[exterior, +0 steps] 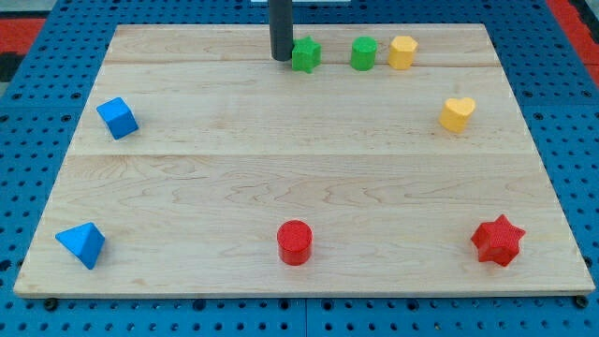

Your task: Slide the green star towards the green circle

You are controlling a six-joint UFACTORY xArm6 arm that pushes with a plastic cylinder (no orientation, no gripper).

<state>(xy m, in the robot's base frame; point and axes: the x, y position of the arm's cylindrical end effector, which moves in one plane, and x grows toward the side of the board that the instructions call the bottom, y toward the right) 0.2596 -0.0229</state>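
The green star (305, 54) lies near the view's top, a little left of centre. The green circle (364, 53) stands to its right, a short gap apart. My tip (282, 58) is at the star's left side, touching it or nearly so. The dark rod rises from it out of the view's top edge.
A yellow hexagon-like block (402, 51) sits just right of the green circle. A yellow heart (457, 113) is at the right. A blue cube (117, 118) and a blue triangle-like block (81, 244) are at the left. A red cylinder (294, 242) and a red star (498, 241) are at the bottom.
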